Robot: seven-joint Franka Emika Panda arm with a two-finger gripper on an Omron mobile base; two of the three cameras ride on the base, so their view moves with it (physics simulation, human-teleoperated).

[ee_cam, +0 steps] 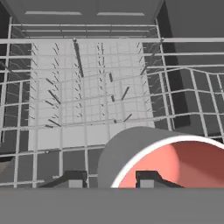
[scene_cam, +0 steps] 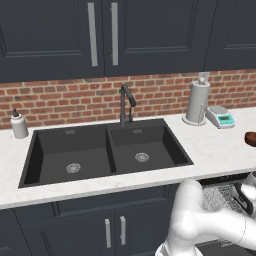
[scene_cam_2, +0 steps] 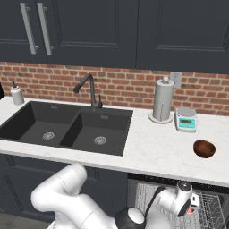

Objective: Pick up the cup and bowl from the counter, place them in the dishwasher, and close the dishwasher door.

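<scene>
cup (ee_cam: 166,164) lies sideways between half-spread gripper (ee_cam: 111,180) fingers over the dishwasher rack (ee_cam: 87,96); grip unclear, it may roll.

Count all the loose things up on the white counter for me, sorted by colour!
White: 3 — soap bottle, paper towel roll, small kitchen scale with a teal display
Reddish-brown: 1 — small round bowl
Total: 4

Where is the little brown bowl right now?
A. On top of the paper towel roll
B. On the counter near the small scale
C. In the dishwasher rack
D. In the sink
B: the bowl sits on the white counter, just in front of the scale.
</scene>
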